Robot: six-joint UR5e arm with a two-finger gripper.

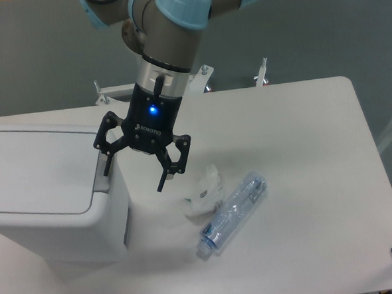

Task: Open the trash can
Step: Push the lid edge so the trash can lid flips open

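Camera view: gripper (134,173) body reads "ROBOTIQ".

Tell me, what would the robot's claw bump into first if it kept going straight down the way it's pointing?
Probably the trash can. The open claw points down, and its left finger hangs right at the grey push-button on the lid's edge. The other finger is over bare table. Depth is hard to judge from one view.

On the white surface (301,127), the arm's gripper (133,172) hangs with jaws spread beside the closed trash can (49,196), one finger (105,159) over its grey button (104,176), while a crumpled wrapper (205,192) and a clear bottle (232,213) lie just right.
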